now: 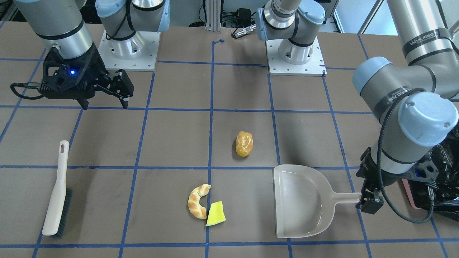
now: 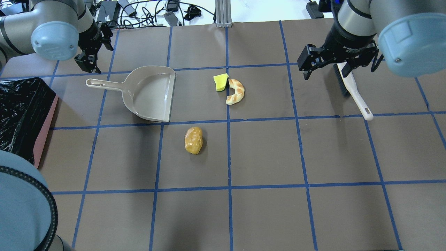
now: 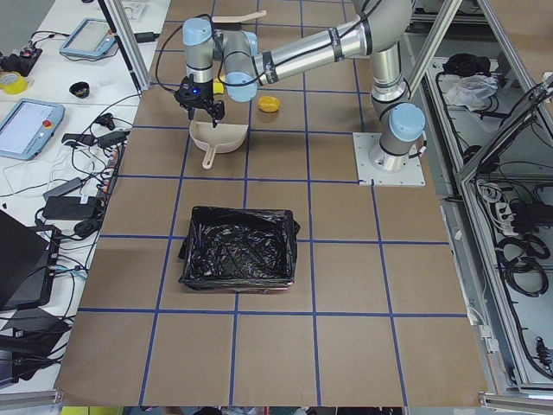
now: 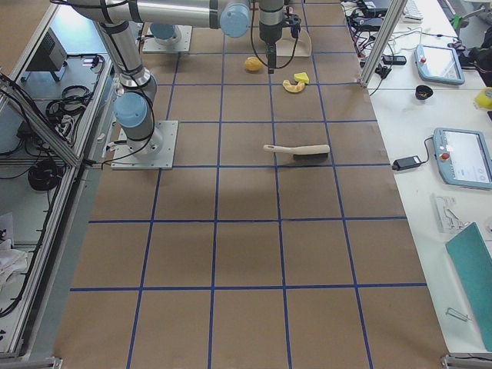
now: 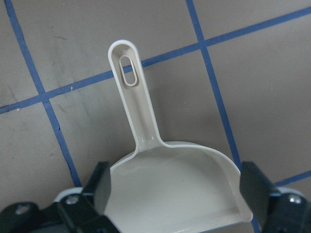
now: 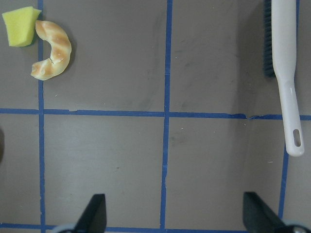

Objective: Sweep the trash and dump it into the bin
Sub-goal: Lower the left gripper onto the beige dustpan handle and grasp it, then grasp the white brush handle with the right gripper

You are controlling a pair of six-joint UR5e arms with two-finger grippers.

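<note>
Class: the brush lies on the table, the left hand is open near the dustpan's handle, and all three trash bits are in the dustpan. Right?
No. The dustpan is empty; the croissant piece, yellow wedge and orange lump lie on the table outside it, as the exterior front-facing view shows. The brush and open left hand are as stated.

Bright, even overhead light. Shadows faint, soft, tight under orange lump (image 1: 244, 143), which shows highlights. Glare on black bin liner (image 2: 21, 111). Wrist views: jaws blurred at lower edge, bench (image 6: 121, 160) sharp.
</note>
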